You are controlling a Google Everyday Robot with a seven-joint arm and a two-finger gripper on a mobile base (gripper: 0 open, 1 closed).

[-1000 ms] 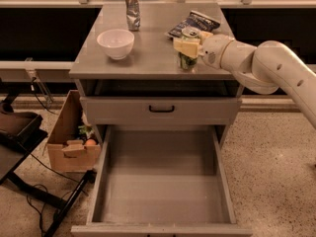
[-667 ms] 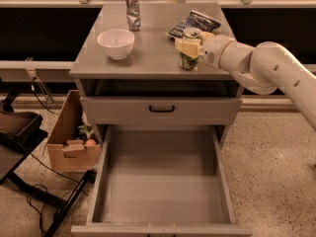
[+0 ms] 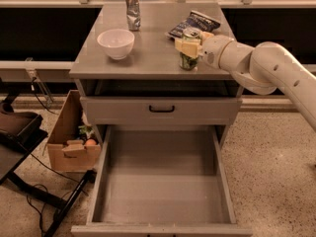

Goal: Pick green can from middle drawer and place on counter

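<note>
Camera view: end effector [image 3: 190, 46] opening around the green can [image 3: 188, 61], can upright on the grey bench [image 3: 153, 58] near its right front edge; white bowl [image 3: 116, 43], crinkled silver can [image 3: 132, 11], snack bag [image 3: 193, 23] alongside; middle drawer [image 3: 163, 196] pulled open below

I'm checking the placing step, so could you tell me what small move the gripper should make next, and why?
Probably finish opening the gripper and release. It is opening around the green can, which stands upright and seems to rest on the counter; the middle drawer is open and empty.
</note>
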